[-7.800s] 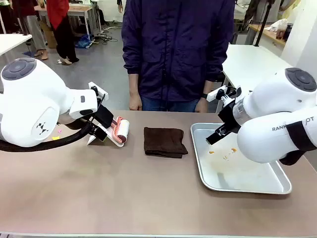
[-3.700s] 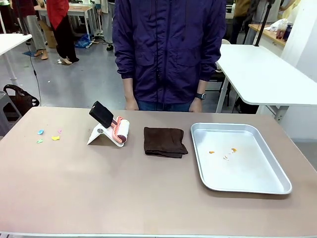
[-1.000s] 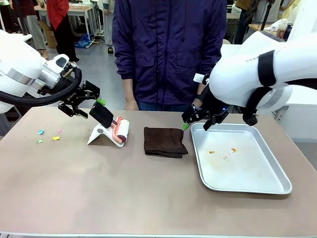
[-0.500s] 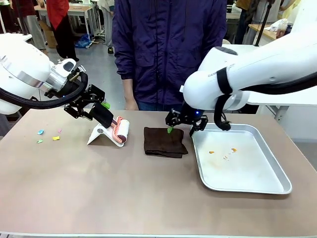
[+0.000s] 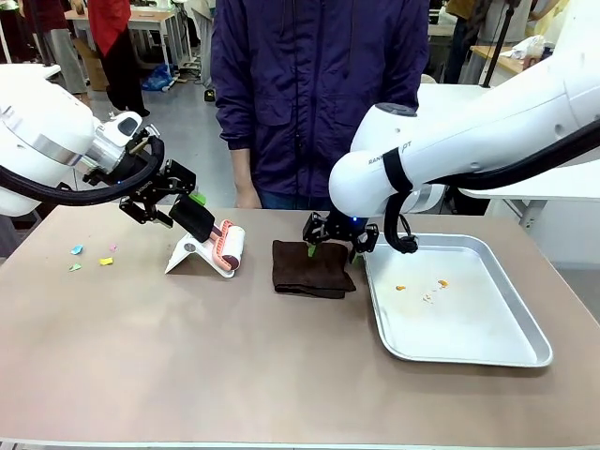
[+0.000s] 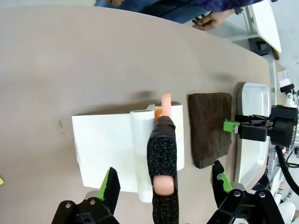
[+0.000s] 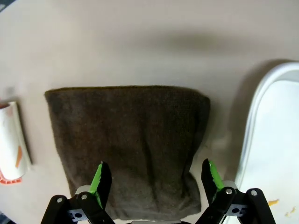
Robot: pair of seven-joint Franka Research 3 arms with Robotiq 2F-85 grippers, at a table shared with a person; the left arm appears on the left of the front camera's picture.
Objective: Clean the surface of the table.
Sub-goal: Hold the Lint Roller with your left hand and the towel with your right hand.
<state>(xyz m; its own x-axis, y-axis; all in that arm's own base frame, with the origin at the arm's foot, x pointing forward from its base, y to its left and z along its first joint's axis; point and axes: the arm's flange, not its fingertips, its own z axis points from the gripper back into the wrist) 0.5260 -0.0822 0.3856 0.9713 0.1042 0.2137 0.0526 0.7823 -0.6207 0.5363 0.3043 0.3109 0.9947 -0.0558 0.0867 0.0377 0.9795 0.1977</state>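
1. The table (image 5: 281,384) is spreading wide under both my arms. The steel tray (image 5: 478,323) is resting on its right part, with a few crumbs (image 5: 427,289) inside.
2. The brown cloth (image 7: 131,135) is lying folded flat on the table, just beside the tray. My right gripper (image 7: 155,179) is hanging over one edge of it with the jaws wide apart, holding nothing.
3. The lint roller (image 6: 162,149) is sitting on its white stand (image 6: 103,149), left of the cloth. My left gripper (image 6: 164,184) is fully opened, one finger at each side of the black handle, not gripping it.
4. Small coloured paper scraps (image 5: 91,258) are lying near the table's left edge. I am judging these are the dirt to remove.
5. To do this step well, I am planning to keep the handle centred between the pads and close slowly, so the stand is not tipping. On the cloth I should pinch all layers together, not only the top one.
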